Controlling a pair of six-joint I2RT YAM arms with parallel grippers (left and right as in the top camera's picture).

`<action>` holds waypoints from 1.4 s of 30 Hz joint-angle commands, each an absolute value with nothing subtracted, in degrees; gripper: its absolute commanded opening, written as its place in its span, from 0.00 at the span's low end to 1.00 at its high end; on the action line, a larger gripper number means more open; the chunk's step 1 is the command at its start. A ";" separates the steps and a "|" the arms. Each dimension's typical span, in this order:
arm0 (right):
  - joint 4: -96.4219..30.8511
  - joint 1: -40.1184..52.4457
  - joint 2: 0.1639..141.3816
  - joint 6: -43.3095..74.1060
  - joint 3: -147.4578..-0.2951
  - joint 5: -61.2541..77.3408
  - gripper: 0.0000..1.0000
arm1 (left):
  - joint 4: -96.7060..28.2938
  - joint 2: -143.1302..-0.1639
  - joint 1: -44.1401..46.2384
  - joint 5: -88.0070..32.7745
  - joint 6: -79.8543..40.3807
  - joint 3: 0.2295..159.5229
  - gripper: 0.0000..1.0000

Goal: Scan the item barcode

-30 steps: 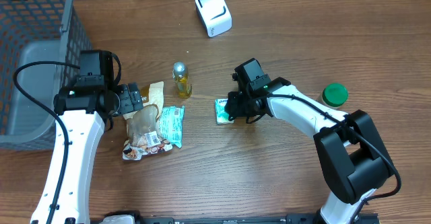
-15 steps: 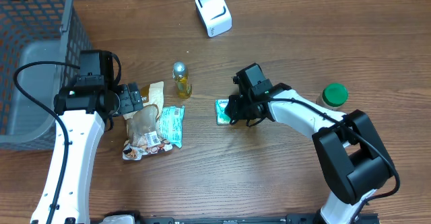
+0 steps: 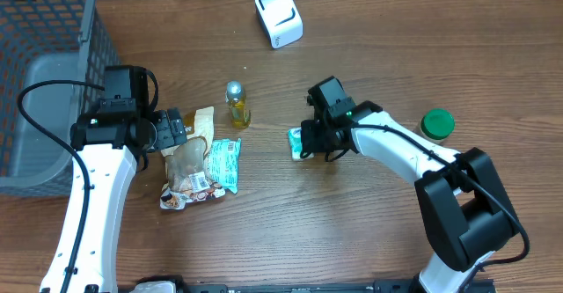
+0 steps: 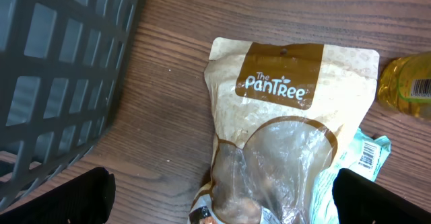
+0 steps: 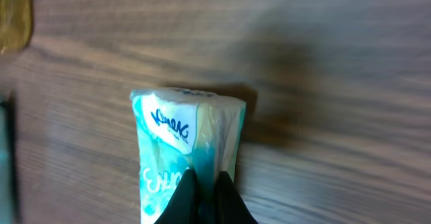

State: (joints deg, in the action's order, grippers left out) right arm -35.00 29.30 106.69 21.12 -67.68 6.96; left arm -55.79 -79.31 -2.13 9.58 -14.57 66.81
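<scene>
Right gripper (image 5: 205, 197): fingertips are drawn together, pinching the near edge of a teal-and-white tissue pack (image 5: 182, 143). The pack extends straight ahead of the fingers, printed face up. Whether it rests on the wooden table (image 5: 323, 62) or is clear of it cannot be determined.

In the overhead view, the pack (image 3: 297, 142) sits at this gripper's tip. The white barcode scanner (image 3: 278, 16) lies well apart from the gripper, at the far edge of the table. A green-lidded jar (image 3: 437, 123) stands behind the gripper, beside the arm.

Left gripper (image 4: 225, 196): fingers are spread fully apart, holding nothing. It is directly over a brown-and-cream snack pouch (image 4: 289, 130). A teal packet (image 4: 367, 153) overlaps the pouch by the right finger. A small bottle of yellow liquid (image 4: 407, 86) is ahead and to the right. A grey mesh basket (image 4: 54, 83) lies to the left.
</scene>
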 commanded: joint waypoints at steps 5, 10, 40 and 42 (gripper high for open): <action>-42.81 35.88 103.98 17.50 -74.00 -22.20 0.04 | -55.83 -79.40 -2.22 9.37 -13.69 67.96 0.99; -47.29 41.71 104.29 17.54 -73.32 -35.94 0.04 | -55.86 -79.40 -2.22 9.37 -13.69 67.96 1.00; -48.53 48.51 112.97 19.70 -72.60 -40.29 0.10 | -55.83 -79.37 -2.22 9.37 -13.69 67.96 1.00; -48.27 48.51 112.97 19.68 -72.60 -40.36 0.12 | -55.83 -79.40 -2.22 9.37 -13.69 67.96 0.99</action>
State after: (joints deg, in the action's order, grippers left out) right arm -48.77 48.40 112.68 19.27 -72.69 -41.76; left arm -55.77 -79.31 -2.13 9.58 -14.57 66.81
